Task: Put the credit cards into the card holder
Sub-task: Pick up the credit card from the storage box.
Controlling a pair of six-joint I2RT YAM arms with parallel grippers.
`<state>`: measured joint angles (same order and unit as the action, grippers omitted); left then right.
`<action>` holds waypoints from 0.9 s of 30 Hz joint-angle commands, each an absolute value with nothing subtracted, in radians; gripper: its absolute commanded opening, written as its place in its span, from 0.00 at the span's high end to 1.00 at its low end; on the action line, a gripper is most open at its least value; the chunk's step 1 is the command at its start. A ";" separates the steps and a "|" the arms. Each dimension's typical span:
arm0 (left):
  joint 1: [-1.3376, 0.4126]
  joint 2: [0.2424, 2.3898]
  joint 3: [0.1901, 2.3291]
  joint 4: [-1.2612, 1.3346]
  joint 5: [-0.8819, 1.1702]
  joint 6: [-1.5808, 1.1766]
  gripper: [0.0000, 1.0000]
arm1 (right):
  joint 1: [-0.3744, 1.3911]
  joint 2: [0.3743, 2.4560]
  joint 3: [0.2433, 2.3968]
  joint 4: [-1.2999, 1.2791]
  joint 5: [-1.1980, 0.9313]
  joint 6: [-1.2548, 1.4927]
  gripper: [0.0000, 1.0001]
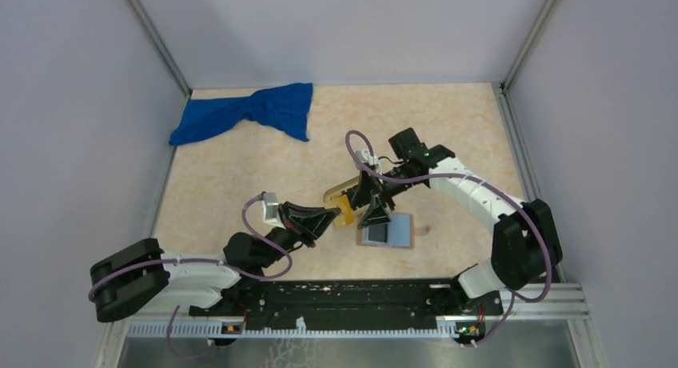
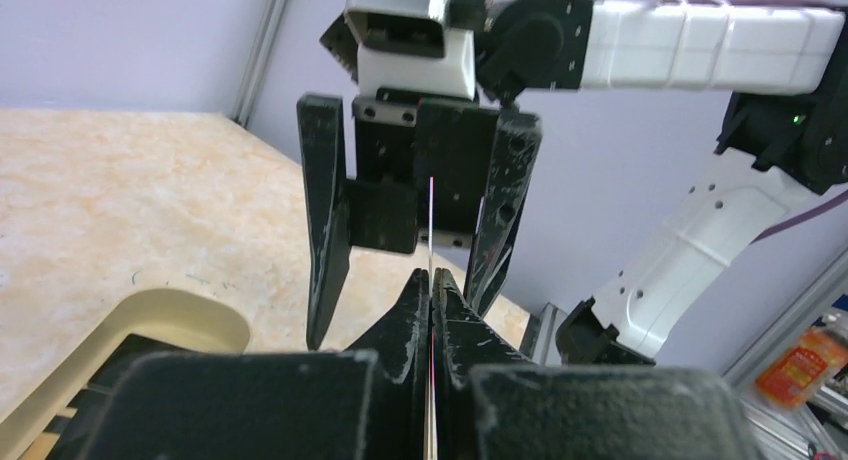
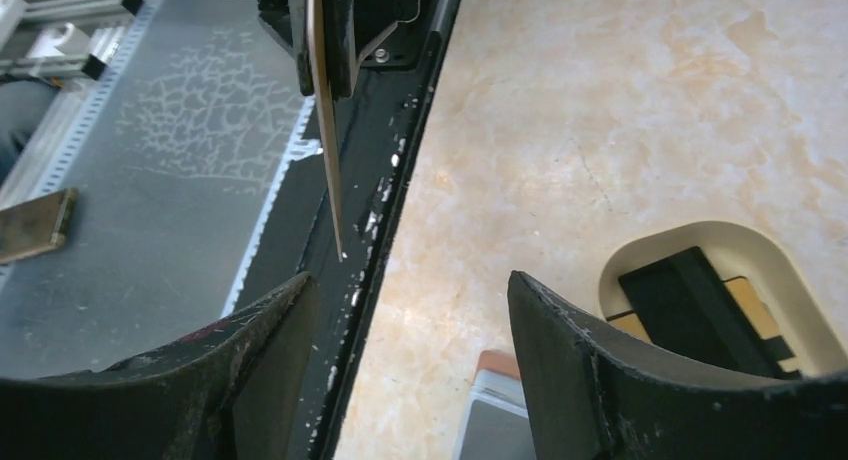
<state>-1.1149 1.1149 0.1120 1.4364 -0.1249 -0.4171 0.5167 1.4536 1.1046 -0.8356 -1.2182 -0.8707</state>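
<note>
Now, card: one credit card (image 2: 431,225), edge-on and colour unclear, is clamped in the closed left pincer (image 2: 432,278), in the air over the worktop's near middle.
Opposite: the right pincer (image 3: 408,280) stands open, its fingers either side of that card and seemingly not touching it.
Card holder (image 1: 386,230): flat and unfolded by the near edge, right of centre.
Doing it well: close the open pincer on the card, let go with the left, tip the card to a slot, then slide it in edge-first. Thin, so it may slip.
Tray (image 3: 640,265): just beyond the holder; a black card (image 3: 690,305) lies inside, I think.
Room: speckled worktop (image 1: 448,136), blue cloth (image 1: 248,116) at the far-left corner, lilac walls (image 1: 336,32).
</note>
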 commanded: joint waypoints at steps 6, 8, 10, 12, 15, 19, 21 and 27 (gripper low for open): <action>-1.117 1.242 0.189 1.673 -0.147 -0.435 1.00 | 0.526 1.385 0.978 -0.332 -1.390 -0.386 0.47; -1.117 1.264 0.195 1.691 -0.145 -0.429 1.00 | 0.534 1.393 0.979 -0.324 -1.395 -0.368 0.53; -1.117 1.278 0.196 1.703 -0.150 -0.424 1.00 | 0.539 1.396 0.985 -0.329 -1.398 -0.368 0.56; -1.118 1.287 0.194 1.711 -0.159 -0.421 1.00 | 0.540 1.396 0.989 -0.332 -1.398 -0.363 0.62; -1.117 1.292 0.192 1.712 -0.166 -0.418 1.00 | 0.540 1.402 0.993 -0.326 -1.401 -0.352 0.86; -1.116 1.275 0.167 1.723 -0.191 -0.392 0.69 | 0.540 1.427 1.062 -0.538 -1.352 -0.514 1.00; -1.107 1.223 0.134 1.696 -0.166 -0.372 0.48 | 0.540 1.451 1.129 -0.725 -1.291 -0.687 1.00; -1.003 0.790 0.231 0.791 0.008 -0.349 0.31 | 0.553 1.554 1.300 -1.142 -1.154 -1.072 1.00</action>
